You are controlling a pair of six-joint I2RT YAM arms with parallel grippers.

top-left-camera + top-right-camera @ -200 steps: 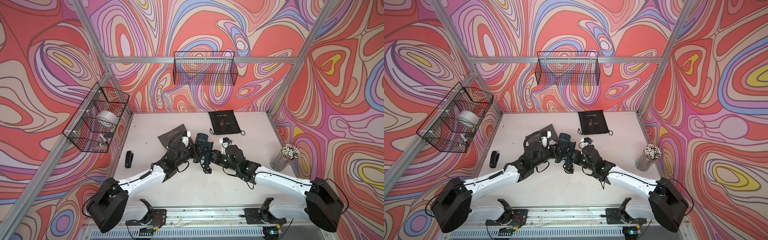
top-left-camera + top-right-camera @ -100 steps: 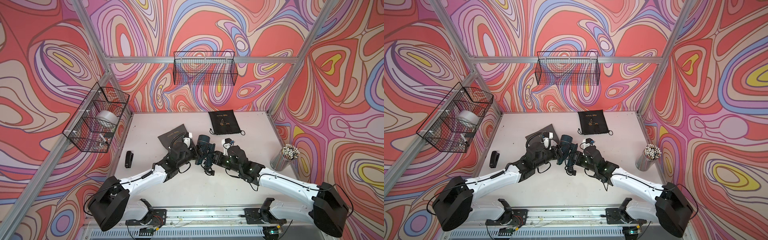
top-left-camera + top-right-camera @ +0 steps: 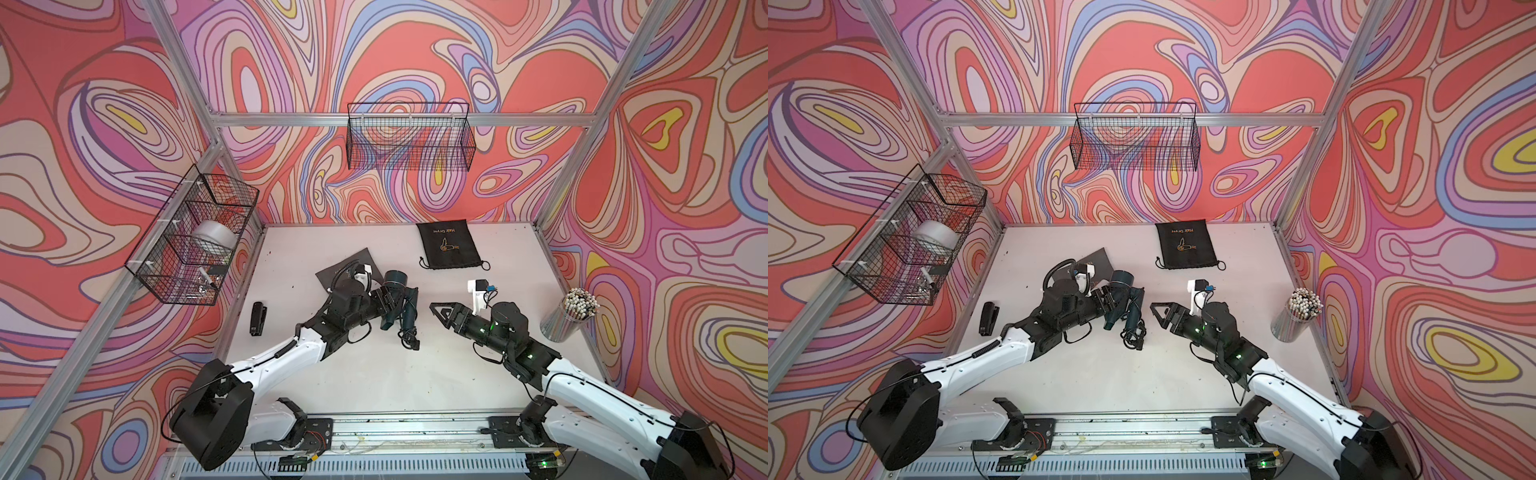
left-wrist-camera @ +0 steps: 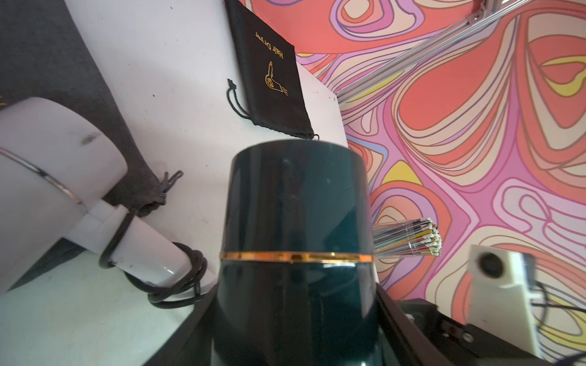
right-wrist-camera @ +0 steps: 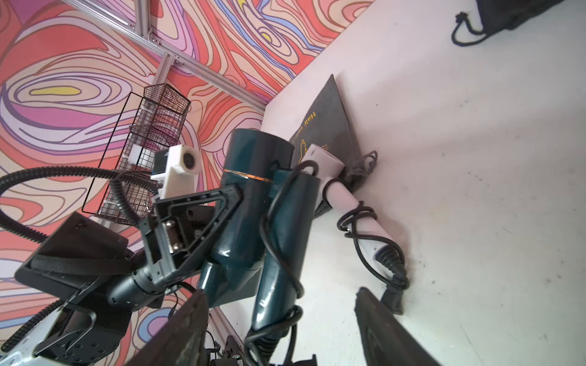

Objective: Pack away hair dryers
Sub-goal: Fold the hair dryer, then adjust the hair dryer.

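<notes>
The left pincer (image 3: 390, 300) is shut tight on the dark teal hair dryer (image 3: 397, 286), near the middle of the desk (image 3: 374, 374). Its jaws squeeze the fat barrel from both sides. The round end of the barrel points to 12 o'clock, and a thin gold ring goes around it. The handle is folded along the barrel, on its 3 o'clock side. A black cord (image 3: 409, 336) loops around the handle and hangs in a bunch at 6 o'clock of the dryer. I cannot tell if the dryer touches the desk.

The right pincer (image 3: 441, 310) is wide open and holds nothing. It sits at 3 o'clock of the teal dryer, apart from it, with its tips pointing at it.

The white hair dryer (image 5: 341, 190) lies just beside the teal one, at about 10 o'clock of it. Its head rests on the grey pouch (image 3: 345, 272) and its handle sticks out onto the bare desk. Another black cord is wound around that handle. In both top views the left arm hides most of this dryer.

A black pouch (image 3: 451, 247) with gold print lies flat at 1 o'clock of the desk. A cup of pencils (image 3: 569, 316) stands at the 3 o'clock edge. A black stapler (image 3: 257, 318) lies at the 9 o'clock edge.

A long wire basket (image 3: 409, 139) hangs on the wall at 12 o'clock. A deep wire basket (image 3: 195, 237) hangs on the wall at 9 o'clock, with a roll of silver tape (image 3: 214, 237) inside.
</notes>
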